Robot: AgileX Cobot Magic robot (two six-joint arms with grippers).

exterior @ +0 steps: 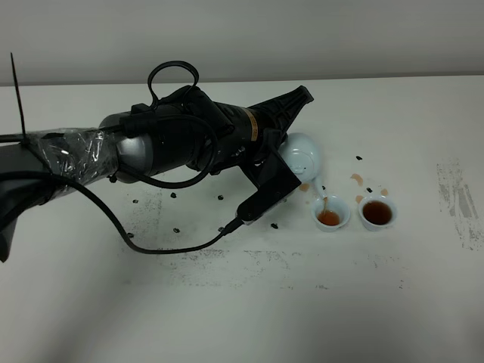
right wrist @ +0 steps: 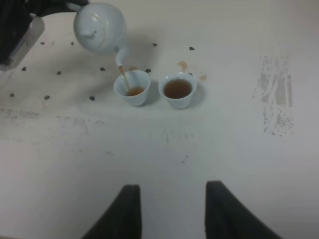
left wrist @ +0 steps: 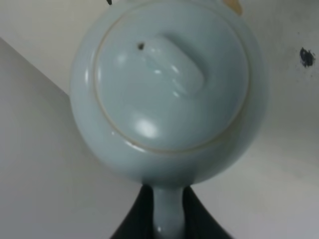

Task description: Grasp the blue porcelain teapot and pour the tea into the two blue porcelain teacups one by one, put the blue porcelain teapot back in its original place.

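Nearest in the right wrist view, the right gripper (right wrist: 169, 211) hangs idle over bare white tabletop (right wrist: 164, 149), well short of the cups; its two dark fingers look parted there, holding nothing. Beyond it, two small pale-blue flared handleless porcelain teacups sit side by side: the right teacup (exterior: 377, 212) already full of brown tea, the left teacup (exterior: 331, 212) partly filled, a thin stream dropping into it. Just past the left teacup, the small round pale-blue glossy porcelain teapot (exterior: 302, 155) hangs tilted, spout over that cup's rim, lid on, off the table. The left gripper (left wrist: 167, 214) is clamped on the teapot's handle. Step in hand, my read: second pour, first cup done. Next move calls for tipping the pot upright once the level matches, then setting it down left of the left teacup, probably; exact original spot not marked. Hard to tell: handle and fingertips hidden by the arm in the high view; dark specks and brown spill marks around the cups unclear.
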